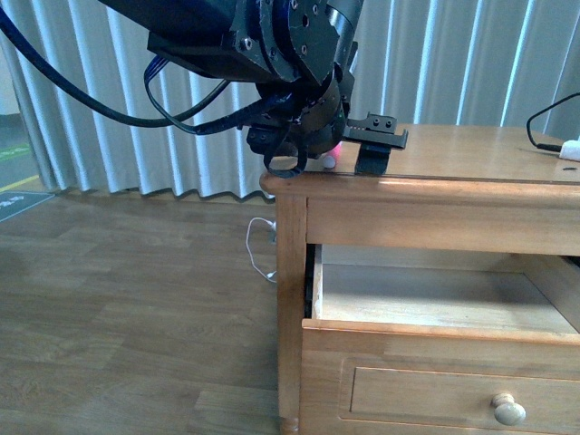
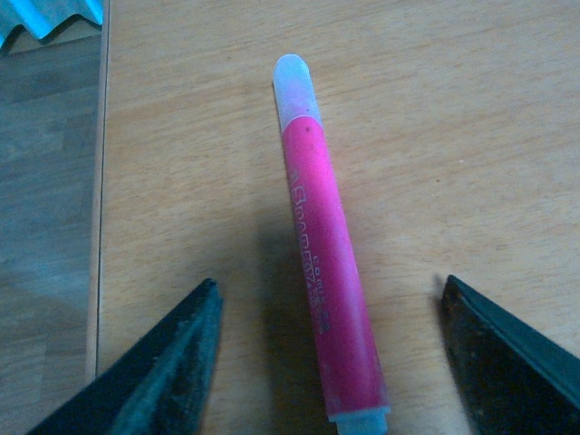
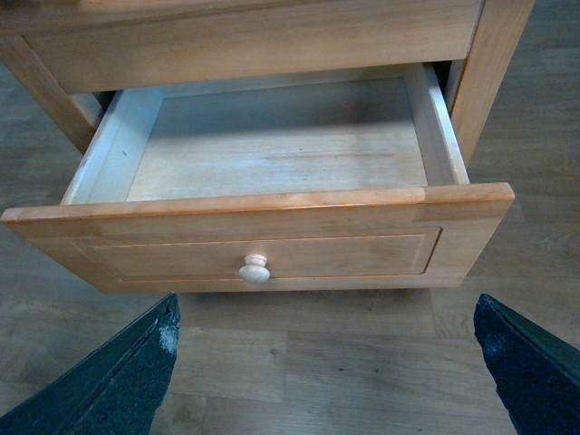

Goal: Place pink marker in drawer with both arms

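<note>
Pink marker (image 2: 326,272) was spotted lying lengthwise between the left tool's (image 2: 328,288) wide-open jaws, untouched. The right tool (image 3: 323,299) was held open facing the drawer (image 3: 272,204).

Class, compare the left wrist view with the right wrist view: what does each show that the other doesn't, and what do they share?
Only the left wrist view shows the pink marker, lying on the cabinet top between the left fingers. Only the right wrist view shows the drawer, pulled open with nothing visible inside, and its knob, beyond the right fingers. Both show spread fingers holding nothing, and wooden floor.
</note>
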Robot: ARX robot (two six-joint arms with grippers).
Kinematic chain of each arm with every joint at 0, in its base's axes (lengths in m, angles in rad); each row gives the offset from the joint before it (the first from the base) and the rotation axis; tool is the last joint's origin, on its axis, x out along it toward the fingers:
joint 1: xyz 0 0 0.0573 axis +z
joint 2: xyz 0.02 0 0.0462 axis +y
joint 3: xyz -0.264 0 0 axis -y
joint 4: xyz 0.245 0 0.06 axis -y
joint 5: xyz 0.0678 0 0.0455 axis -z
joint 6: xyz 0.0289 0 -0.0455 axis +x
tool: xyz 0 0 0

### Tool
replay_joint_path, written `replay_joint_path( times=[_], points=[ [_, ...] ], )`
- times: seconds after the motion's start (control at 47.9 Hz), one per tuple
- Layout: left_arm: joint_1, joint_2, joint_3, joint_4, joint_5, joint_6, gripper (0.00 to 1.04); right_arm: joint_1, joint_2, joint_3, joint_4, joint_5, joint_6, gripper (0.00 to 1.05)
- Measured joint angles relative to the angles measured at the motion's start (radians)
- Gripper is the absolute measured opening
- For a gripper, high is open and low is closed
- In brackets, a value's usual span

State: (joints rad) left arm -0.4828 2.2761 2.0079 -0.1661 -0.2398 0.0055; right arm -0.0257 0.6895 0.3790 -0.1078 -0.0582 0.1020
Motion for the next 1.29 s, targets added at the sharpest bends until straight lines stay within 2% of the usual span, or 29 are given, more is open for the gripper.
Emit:
replay_joint_path(
  times=[0.355, 0.396, 0.501, 0.605, 0.751, 0.834, 1.001, 1.126, 1.293],
  points=[
    [-0.002, 0.001, 0.006, -0.016, -0.011, 0.021, 0.19, 0.0, 0.0, 0.0, 0.0, 0.0, 0.0, 0.96],
    [-0.002, 0.0, 0.001, -0.008, -0.01, 0.022, 0.15, 0.0, 0.0, 0.0, 0.0, 0.0, 0.0, 0.96],
    [-0.002, -0.014, -0.033, 0.032, 0.014, 0.035, 0.15, 0.0, 0.0, 0.0, 0.0, 0.0, 0.0, 0.96],
    [0.0, -0.065, -0.13, 0.129, 0.083, 0.079, 0.15, 0.0, 0.0, 0.0, 0.0, 0.0, 0.0, 0.96],
    [-0.009, -0.226, -0.343, 0.261, 0.256, 0.175, 0.15, 0.0, 0.0, 0.0, 0.0, 0.0, 0.0, 0.96],
    [-0.018, -0.333, -0.452, 0.3, 0.369, 0.21, 0.15, 0.0, 0.0, 0.0, 0.0, 0.0, 0.0, 0.96],
    [-0.043, -0.468, -0.626, 0.315, 0.535, 0.291, 0.15, 0.0, 0.0, 0.0, 0.0, 0.0, 0.0, 0.96],
    [-0.06, -0.47, -0.688, 0.289, 0.564, 0.342, 0.15, 0.0, 0.0, 0.0, 0.0, 0.0, 0.0, 0.96],
    [-0.072, -0.419, -0.705, 0.299, 0.537, 0.373, 0.15, 0.0, 0.0, 0.0, 0.0, 0.0, 0.0, 0.96]
  ],
)
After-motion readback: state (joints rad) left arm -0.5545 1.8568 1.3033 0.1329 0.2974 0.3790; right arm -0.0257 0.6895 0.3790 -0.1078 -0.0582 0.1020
